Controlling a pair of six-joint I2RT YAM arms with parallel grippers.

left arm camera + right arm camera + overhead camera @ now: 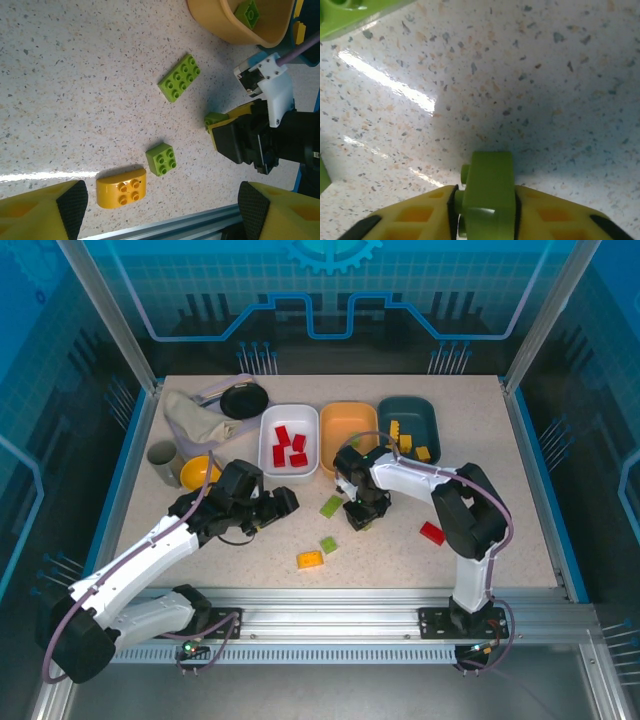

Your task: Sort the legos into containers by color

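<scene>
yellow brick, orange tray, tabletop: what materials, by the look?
Yellow brick: hard moulded plastic, smooth and slightly glossy, with crisp studs and rounded edges.
Orange tray: probably plastic too, with a satin finish, a thin even wall and uniform colour.
Tabletop: speckled beige and glossy, with a bright glare streak. It could be stone-look laminate or solid surface; I cannot tell which.

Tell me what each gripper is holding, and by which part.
The right gripper clamps a light green lego by one end, pressing on its studded face and the face opposite. The left gripper is open, holding nothing.
</scene>
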